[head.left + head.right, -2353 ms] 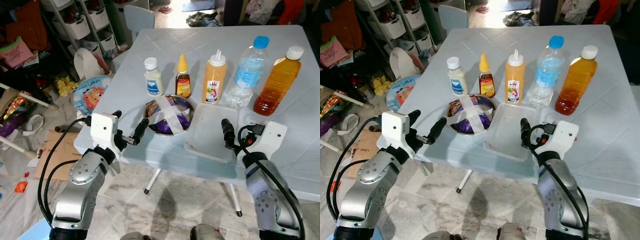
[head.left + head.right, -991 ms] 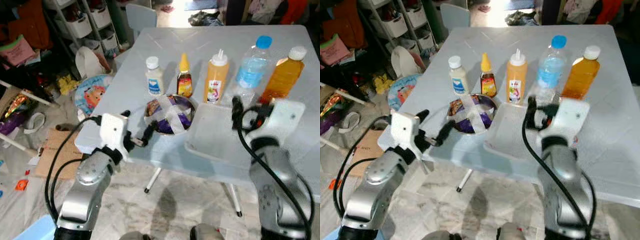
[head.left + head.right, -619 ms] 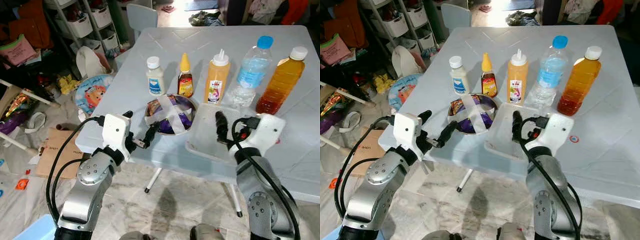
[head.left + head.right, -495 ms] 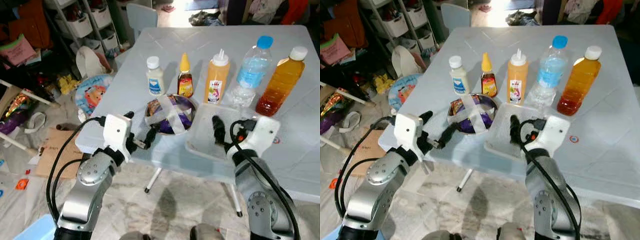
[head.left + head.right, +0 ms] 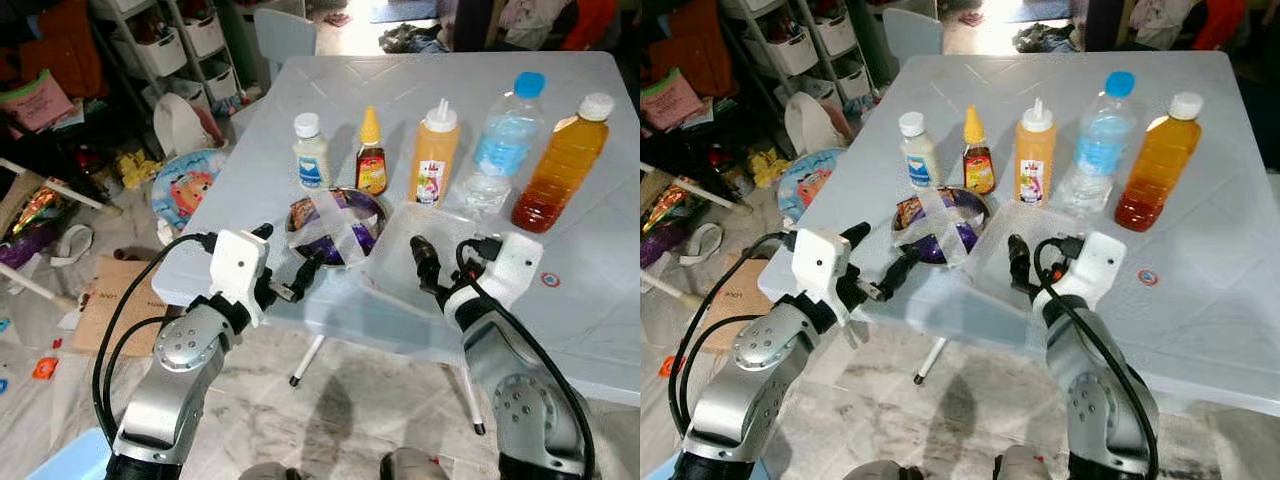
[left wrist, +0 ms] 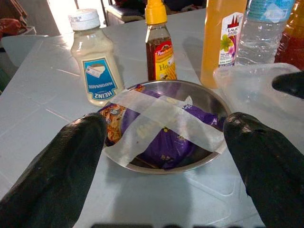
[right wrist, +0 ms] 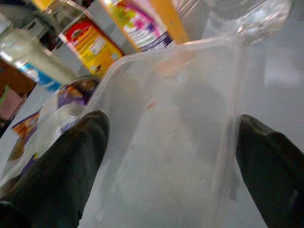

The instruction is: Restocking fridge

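Since a moment ago the right gripper [image 5: 420,262] has slid leftward, and its black fingers now reach into the near part of the clear plastic container [image 5: 455,232], spread wide apart with the container's floor between them in the right wrist view. Meanwhile the left gripper [image 5: 298,275] has crept a little closer to the steel bowl [image 6: 164,126]; its fingers [image 6: 57,171] stand wide apart on either side of the bowl's near rim, not touching it.

Inside the bowl, straight ahead of the left fingers, lies a purple snack packet [image 6: 161,142] under two crossed strips of pale tape [image 6: 161,114]. Beyond the bowl stand a mayonnaise bottle [image 6: 95,57] and a honey bottle [image 6: 159,45]. Past the right fingers, beyond the container's far wall, stand an orange sauce bottle [image 5: 432,155], a water bottle [image 5: 500,135] and a bottle of amber liquid [image 5: 560,165]. All rest on the white table [image 5: 400,70].
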Available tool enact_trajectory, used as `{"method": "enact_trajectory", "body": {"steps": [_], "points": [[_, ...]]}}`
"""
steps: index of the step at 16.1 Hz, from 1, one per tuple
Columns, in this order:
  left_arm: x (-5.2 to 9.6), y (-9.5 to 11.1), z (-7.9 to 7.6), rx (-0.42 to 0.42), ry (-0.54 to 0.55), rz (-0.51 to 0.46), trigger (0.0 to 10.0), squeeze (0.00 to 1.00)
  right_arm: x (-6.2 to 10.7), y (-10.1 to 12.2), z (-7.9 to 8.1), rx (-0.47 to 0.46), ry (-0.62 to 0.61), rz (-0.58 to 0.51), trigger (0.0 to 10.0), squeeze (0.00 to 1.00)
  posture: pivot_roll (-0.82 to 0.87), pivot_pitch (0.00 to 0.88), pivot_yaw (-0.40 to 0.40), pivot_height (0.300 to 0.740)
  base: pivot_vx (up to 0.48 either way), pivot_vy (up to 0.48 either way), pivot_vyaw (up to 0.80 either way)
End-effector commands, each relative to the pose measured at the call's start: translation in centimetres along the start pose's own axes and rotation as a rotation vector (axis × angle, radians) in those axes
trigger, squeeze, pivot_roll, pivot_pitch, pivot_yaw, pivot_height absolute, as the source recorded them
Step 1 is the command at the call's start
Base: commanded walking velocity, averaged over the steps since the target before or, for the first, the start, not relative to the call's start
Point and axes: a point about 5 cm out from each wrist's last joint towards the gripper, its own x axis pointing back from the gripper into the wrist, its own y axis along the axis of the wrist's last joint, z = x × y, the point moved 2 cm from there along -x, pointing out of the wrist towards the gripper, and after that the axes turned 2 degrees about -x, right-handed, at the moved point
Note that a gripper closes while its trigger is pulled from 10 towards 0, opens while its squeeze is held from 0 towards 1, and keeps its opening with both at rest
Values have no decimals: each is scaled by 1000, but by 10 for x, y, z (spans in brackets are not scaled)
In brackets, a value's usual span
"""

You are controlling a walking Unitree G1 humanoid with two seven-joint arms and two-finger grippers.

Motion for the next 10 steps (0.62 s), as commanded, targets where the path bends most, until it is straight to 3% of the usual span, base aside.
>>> {"method": "enact_trajectory", "body": {"steps": [1,4,7,8,10], "points": [[2,3,3,-30,8,2,10000,0,-3,2,1,-29,-28,-32,10000,0,-85,56,125,740,0,0,0],[1,2,1,-31,13,6,10000,0,-3,28,-21,53,-123,-146,10000,0,-88,55,126,740,0,0,0],[-1,2,2,-35,20,6,10000,0,-2,34,-28,83,-151,-173,10000,0,-93,53,126,740,0,0,0],[-1,2,2,-36,22,5,10000,0,-2,33,-25,74,-129,-169,10000,0,-94,53,126,740,0,0,0],[-1,3,4,-41,26,3,10000,0,1,20,-2,54,-11,-121,10000,0,-90,51,125,740,0,0,0]]}}
